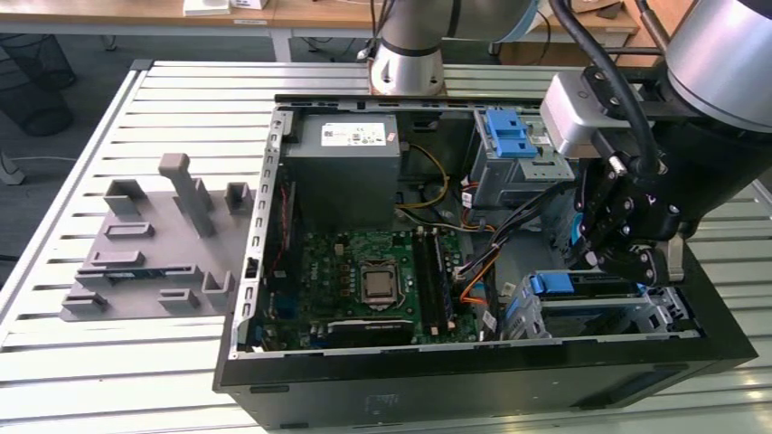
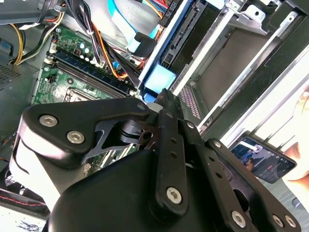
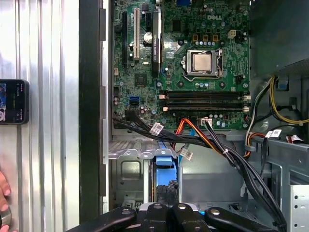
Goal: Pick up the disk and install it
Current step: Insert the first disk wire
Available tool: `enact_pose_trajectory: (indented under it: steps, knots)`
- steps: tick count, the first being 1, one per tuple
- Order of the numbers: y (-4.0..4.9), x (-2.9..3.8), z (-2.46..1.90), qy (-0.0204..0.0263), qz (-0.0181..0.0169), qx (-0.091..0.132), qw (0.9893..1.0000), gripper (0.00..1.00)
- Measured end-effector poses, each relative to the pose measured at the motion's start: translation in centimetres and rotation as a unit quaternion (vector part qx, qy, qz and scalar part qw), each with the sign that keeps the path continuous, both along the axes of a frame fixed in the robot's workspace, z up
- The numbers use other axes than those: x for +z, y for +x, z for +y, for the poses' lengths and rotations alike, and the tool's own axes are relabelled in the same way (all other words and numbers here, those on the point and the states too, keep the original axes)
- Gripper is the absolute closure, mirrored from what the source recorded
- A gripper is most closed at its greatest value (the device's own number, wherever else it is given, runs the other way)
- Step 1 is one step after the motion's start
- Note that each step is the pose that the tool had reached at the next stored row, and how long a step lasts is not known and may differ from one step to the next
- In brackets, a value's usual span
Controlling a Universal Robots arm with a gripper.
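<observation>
The disk [image 1: 588, 286], silver-grey with a bright blue frame, sits in the metal drive cage [image 1: 671, 312] at the front corner of the open computer case, on the exterior view's right. In the first wrist view its blue frame end [image 3: 165, 162] shows in the cage slot. In the second wrist view that blue end [image 2: 158, 79] lies just beyond the fingertip. My gripper [image 1: 635, 265] hangs directly over the cage. Its fingers [image 3: 166, 194] are together, with their tips at the disk's blue end. Whether they press on it I cannot tell.
The case holds a green motherboard [image 1: 362, 271], a grey power supply [image 1: 350, 172], a second blue-latched drive bay [image 1: 513, 140] and loose cable bundles [image 3: 217, 145] crossing beside the cage. A grey fixture [image 1: 151, 244] lies on the slatted table. A person's hand [image 3: 4, 200] holds a phone [image 3: 13, 101] beside the case.
</observation>
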State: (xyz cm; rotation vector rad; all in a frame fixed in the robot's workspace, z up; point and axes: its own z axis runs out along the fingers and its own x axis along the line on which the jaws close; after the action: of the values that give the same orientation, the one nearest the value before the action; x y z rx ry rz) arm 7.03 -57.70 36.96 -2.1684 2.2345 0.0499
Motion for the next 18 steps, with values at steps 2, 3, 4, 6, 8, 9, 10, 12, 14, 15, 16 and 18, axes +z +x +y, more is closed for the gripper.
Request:
enact_pose_trajectory:
  steps: [2, 3, 4, 6, 8, 9, 10, 12, 14, 15, 16, 18]
  knots:
    - [0.0, -0.02, 0.03, 0.0002, 0.0, 0.0, 1.0, 0.89]
    - [0.03, -0.04, 0.06, 0.0003, 0.0, 0.0, 1.0, 0.89]
    - [0.12, -0.06, 0.09, 0.0003, 0.0, 0.0, 1.0, 0.89]
    - [0.52, -0.09, 0.19, 0.0003, 0.0, 0.0, 1.0, 0.89]
    - [1.04, -0.12, 0.36, 0.0002, 0.0, 0.0, 1.0, 0.89]
    - [1.3, -0.15, 0.46, 0.0002, 0.0, 0.0, 1.0, 0.89]
    - [1.57, -0.16, 0.55, 0.0002, 0.0, 0.0, 1.0, 0.89]
    - [2.14, -0.21, 0.71, 0.0003, 0.0, 0.0, 1.0, 0.89]
    - [2.59, -0.25, 0.82, 0.0004, 0.0, 0.0, 1.0, 0.89]
    - [2.79, -0.25, 0.87, 0.0002, 0.0, 0.0, 1.0, 0.89]
    - [2.98, -0.27, 0.93, 0.0002, 0.0, 0.0, 1.0, 0.89]
    - [3.36, -0.29, 1.06, 0.0002, 0.0, 0.0, 1.0, 0.89]
